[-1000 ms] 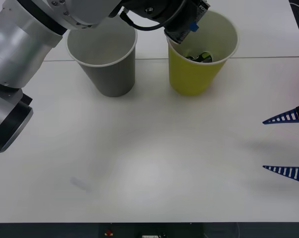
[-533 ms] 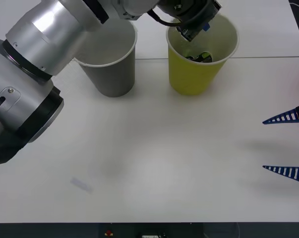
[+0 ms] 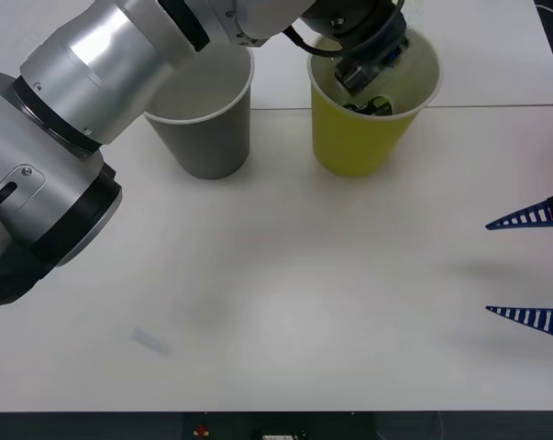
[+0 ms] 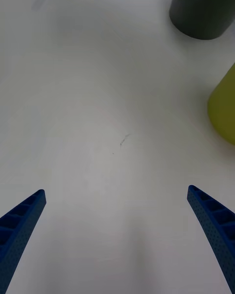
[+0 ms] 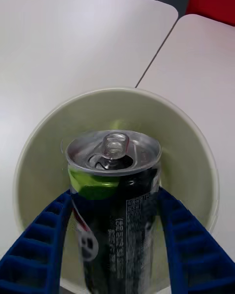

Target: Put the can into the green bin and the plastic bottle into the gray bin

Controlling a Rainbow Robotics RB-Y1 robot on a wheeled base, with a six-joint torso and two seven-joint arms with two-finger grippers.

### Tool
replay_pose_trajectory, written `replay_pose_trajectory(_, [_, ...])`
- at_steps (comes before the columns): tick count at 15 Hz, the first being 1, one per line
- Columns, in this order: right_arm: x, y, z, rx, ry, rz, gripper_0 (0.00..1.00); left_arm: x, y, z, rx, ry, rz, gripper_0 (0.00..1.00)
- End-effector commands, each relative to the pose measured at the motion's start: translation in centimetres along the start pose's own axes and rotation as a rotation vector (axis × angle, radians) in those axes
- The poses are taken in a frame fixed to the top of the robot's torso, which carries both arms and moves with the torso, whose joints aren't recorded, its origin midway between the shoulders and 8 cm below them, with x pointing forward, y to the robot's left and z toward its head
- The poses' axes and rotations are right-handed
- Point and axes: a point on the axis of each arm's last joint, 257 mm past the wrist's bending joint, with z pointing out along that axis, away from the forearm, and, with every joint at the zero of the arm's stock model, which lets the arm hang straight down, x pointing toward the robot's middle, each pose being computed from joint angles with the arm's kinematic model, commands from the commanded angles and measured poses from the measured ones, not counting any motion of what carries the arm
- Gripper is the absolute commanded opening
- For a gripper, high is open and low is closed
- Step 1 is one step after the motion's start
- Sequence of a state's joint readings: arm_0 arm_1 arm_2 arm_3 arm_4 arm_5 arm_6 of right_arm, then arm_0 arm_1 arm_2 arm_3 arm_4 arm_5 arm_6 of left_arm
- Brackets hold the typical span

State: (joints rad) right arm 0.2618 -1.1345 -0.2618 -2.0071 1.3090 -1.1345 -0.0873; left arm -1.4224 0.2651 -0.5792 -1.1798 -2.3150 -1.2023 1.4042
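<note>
My left tool has swung over the green bin and dipped toward its mouth, can between its fingers.

The can [image 5: 113,201] sits between my left tool's [image 5: 115,245] two opening blue fingers, pull-tab showing, hanging over the pale inside of the green bin [image 5: 196,142]; in the front view that tool [image 3: 368,69] is at the upper middle of the frame, lower into the bin's mouth than a second ago, so I judge the drop is close. A dark, green-marked thing [image 3: 379,105] already lies inside. The gray bin [image 3: 203,137] to its left looks empty. My right tool [image 3: 530,268] waits spread apart at the right edge above the surface [image 3: 285,302].
</note>
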Motion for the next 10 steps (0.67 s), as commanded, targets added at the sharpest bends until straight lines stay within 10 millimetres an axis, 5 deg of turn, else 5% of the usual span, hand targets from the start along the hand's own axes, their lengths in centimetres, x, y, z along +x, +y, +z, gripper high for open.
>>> replay_pose_trajectory(1, [0.0,0.0,0.0,0.0,0.0,0.0,1.0,-0.6,-0.7,-0.3,0.03,-0.023,0.026,1.0])
replay_pose_trajectory(5, [0.0,0.0,0.0,0.0,0.0,0.0,1.0,0.2,-1.0,-2.9,0.131,-0.124,0.051,1.0])
replay_pose_trajectory(10, [0.0,0.0,0.0,0.0,0.0,0.0,1.0,4.9,-0.6,-7.8,0.162,-0.227,0.098,1.0])
